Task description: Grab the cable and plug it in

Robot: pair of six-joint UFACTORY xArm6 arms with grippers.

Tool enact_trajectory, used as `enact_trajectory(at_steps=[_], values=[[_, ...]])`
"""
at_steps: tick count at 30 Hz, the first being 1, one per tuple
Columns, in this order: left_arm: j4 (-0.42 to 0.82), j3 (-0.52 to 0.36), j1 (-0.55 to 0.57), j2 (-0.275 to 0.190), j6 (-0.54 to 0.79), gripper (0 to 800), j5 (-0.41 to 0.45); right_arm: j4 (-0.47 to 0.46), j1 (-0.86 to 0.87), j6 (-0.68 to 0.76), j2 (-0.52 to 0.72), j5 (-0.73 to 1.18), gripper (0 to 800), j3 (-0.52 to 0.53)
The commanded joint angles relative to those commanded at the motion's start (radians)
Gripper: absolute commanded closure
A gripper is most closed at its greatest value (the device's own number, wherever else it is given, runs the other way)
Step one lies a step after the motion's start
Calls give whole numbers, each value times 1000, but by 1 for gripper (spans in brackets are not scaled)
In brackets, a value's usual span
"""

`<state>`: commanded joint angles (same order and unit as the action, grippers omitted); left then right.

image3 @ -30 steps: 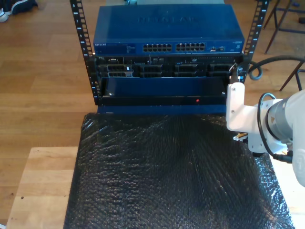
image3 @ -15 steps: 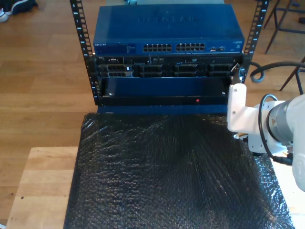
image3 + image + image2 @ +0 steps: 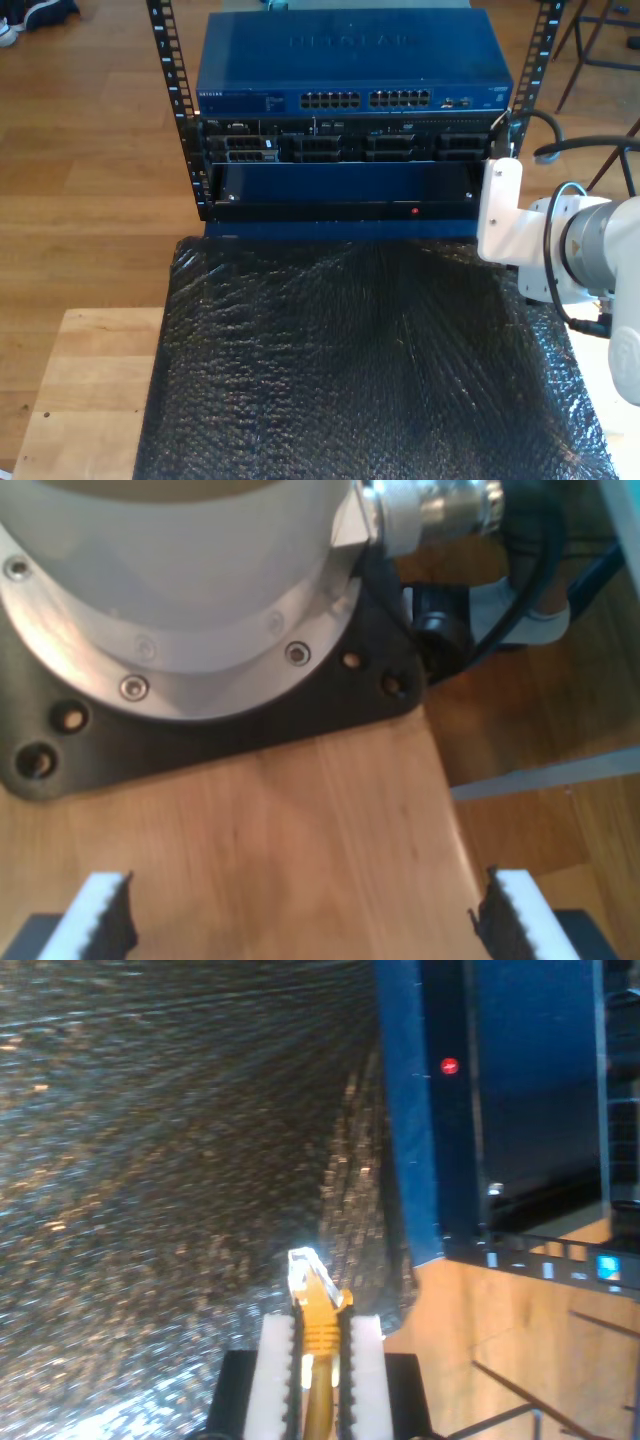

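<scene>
My second gripper (image 3: 320, 1355) is pinching the cable (image 3: 320, 1335) just behind its clear plug (image 3: 304, 1268); the white pads (image 3: 277, 1365) press on the yellow boot from both sides, and the plug tip sticks out ahead of them, free. Cable looks light and floppy along its run, so holding right at the boot seems the sensible spot, since the stiff molded part gives control of where the tip points; farther back it would prob. droop. The clear plug looks like thin brittle plastic w/ a small latch tab, so I'd judge it needs square entry, no side load. Beyond the tip lies the black bubble-wrap mat (image 3: 150, 1130). Past that, at about 1 o'clock from the plug, is the rack's blue front (image 3: 520, 1100) w/ 1 red LED (image 3: 449, 1066). In the exterior view the arm (image 3: 560, 245) sits at 3 o'clock, and the Netgear switch (image 3: 350, 60) w/ its port row (image 3: 365, 99) is at 12 o'clock, well apart from it. My first gripper (image 3: 300, 920) is spread wide over bare wood tabletop (image 3: 300, 820), holding nothing.
</scene>
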<state>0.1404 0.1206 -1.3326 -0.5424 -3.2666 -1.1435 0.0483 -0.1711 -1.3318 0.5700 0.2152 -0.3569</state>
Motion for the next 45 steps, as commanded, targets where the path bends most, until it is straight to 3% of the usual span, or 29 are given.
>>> enact_trajectory(at_steps=[4, 12, 17, 26, 34, 45], values=[[-2, -20, -17, 0, -2, 0, 68, -2, 0, 0, -2, -38, 800, 21], [0, -11, -40, 26, 2, 0, 61, 0, -3, -3, 2, -129, 800, 31], [0, -11, -40, 26, 2, 0, 60, 2, -15, -6, -3, -252, 800, 55], [0, -11, -40, 28, 2, 0, 60, 3, -54, 2, -29, -296, 800, 81], [0, -11, -40, 28, 2, 0, 60, -2, -84, -6, -38, -559, 800, 157], [0, -11, -41, 28, 2, 0, 60, -2, -84, -3, -261, -571, 800, -3]])
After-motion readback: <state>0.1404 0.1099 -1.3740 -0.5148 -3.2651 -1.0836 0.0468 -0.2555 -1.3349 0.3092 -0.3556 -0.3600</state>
